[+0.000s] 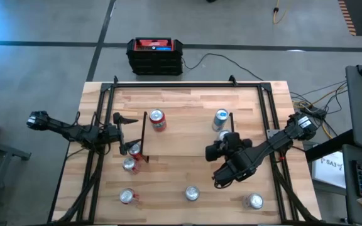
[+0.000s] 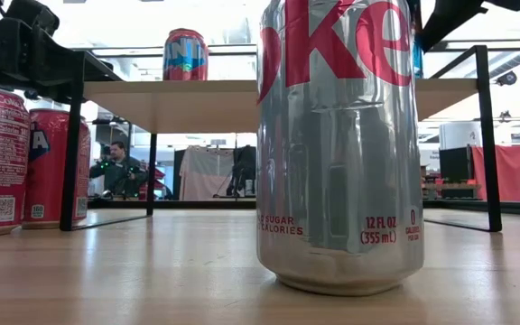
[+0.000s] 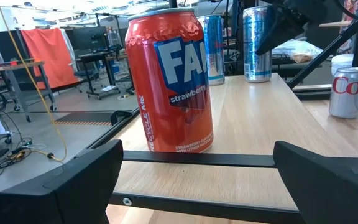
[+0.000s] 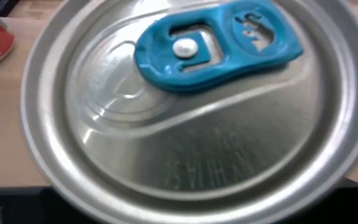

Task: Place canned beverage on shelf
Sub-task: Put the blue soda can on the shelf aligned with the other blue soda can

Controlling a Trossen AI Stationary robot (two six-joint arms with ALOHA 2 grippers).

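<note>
The shelf (image 1: 187, 135) stands mid-table on black legs. On its left end stands a red Fanta can (image 1: 158, 119), large in the left wrist view (image 3: 169, 81). On its right end are two blue-and-silver cans: one free (image 1: 220, 117), one (image 1: 224, 134) under my right gripper (image 1: 224, 142), which is shut on it. The right wrist view is filled by that can's top with its blue tab (image 4: 216, 43). My left gripper (image 1: 126, 133) waits open and level at the shelf's left end, its fingers wide apart (image 3: 197, 180) before the Fanta can. My right gripper holds the nearer blue-and-silver can by its upper part (image 3: 263, 34), coming slanting down from the table's right and near side. The can's top hides the fingers in the right wrist view. The can is upright, its base (image 3: 258, 78) at the shelf board; whether it rests there I cannot tell.
On the table left of the shelf stand two red cans (image 1: 132, 158), with another (image 1: 127, 196) near the front edge. Silver cans stand at front middle (image 1: 192, 193), the Diet Coke can (image 2: 339, 144), and front right (image 1: 253, 201). A black-and-red box (image 1: 155, 55) sits beyond the far edge.
</note>
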